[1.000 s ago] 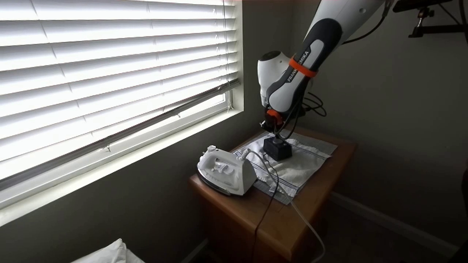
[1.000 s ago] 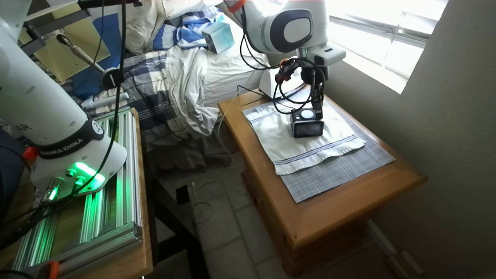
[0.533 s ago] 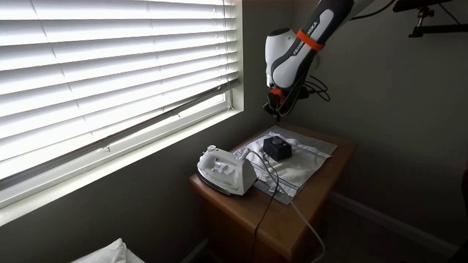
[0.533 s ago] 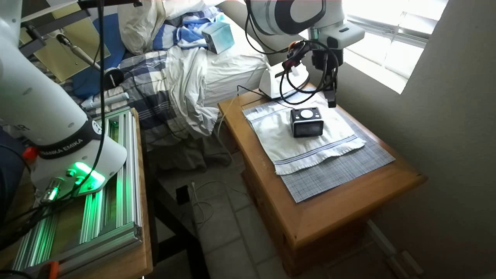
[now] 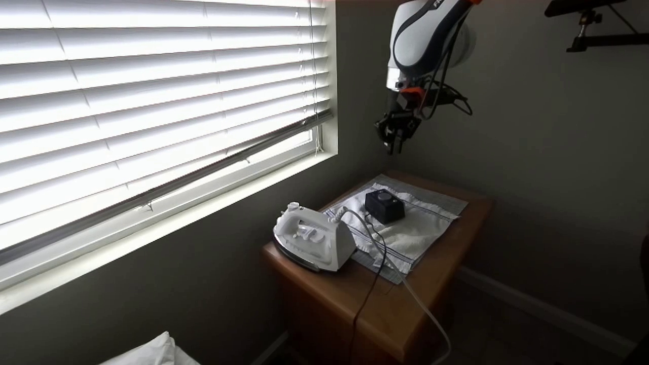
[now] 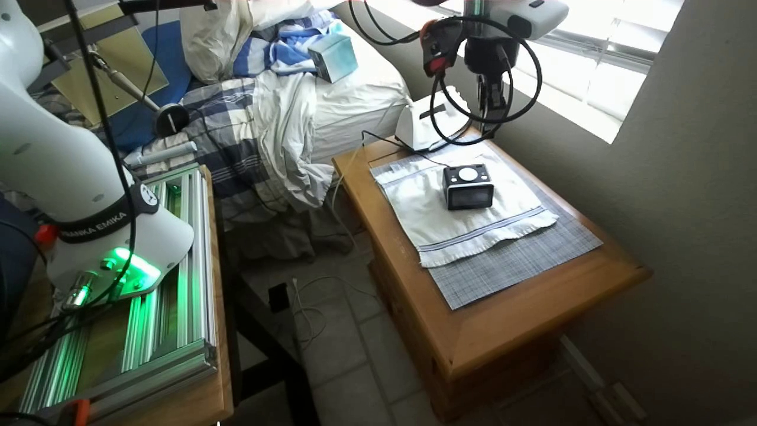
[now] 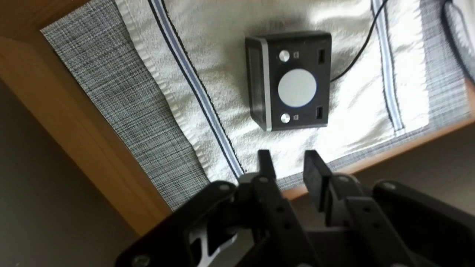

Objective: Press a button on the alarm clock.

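The alarm clock is a small black box with a pale front edge; it shows in both exterior views [image 5: 384, 207] [image 6: 469, 192] and in the wrist view [image 7: 289, 81]. Its top has a large round pale button [image 7: 297, 88], two small silver buttons [image 7: 284, 56] [image 7: 285, 118] and two slots. It stands upright on a white towel [image 6: 426, 219]. My gripper [image 7: 288, 152] is raised well above the table, apart from the clock. Its two fingers stand apart with nothing between them. It also shows in both exterior views [image 5: 394, 150] [image 6: 488, 112], partly behind cables in the latter.
A white iron [image 5: 314, 238] with a cord stands beside the clock on the wooden table [image 5: 375, 304], near the window wall. The towel lies on a grey mat [image 6: 514, 272]. A thin black cord [image 7: 358, 55] leaves the clock. A bed [image 6: 319, 124] stands beyond the table.
A second ago my gripper was down at the clock's top. It has risen away from the clock, and its fingers, which looked close together, now stand apart. The clock has not moved.
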Tool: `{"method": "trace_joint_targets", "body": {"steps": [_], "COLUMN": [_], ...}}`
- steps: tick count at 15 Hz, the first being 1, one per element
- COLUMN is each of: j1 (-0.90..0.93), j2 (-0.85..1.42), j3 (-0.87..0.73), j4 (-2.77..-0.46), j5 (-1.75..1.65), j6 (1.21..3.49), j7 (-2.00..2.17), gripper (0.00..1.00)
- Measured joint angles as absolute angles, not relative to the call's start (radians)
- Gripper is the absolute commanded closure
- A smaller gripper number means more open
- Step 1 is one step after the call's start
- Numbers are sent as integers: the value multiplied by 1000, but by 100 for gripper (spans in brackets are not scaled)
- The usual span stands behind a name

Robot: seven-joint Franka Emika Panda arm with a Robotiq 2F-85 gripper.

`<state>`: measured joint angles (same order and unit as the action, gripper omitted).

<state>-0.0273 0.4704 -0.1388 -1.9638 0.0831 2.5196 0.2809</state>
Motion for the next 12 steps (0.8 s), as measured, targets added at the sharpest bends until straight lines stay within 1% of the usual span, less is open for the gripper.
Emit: {"method": "trace_joint_targets", "body": {"steps": [4,6,7,9,12], "j1": [-128,-169,-186,-195,-185], "j2": [338,269,239,218,232], "j3": [-96,-98,-103,-110,-105], "j4": [-2055,-2094,-2108,-2115,-2115], "j5": [120,121,121,121,121], "j6": [2356,2247,2194,2183,2186], "j7": [14,-115,-179,-192,-186], "gripper": [12,2,17,3,1]}}
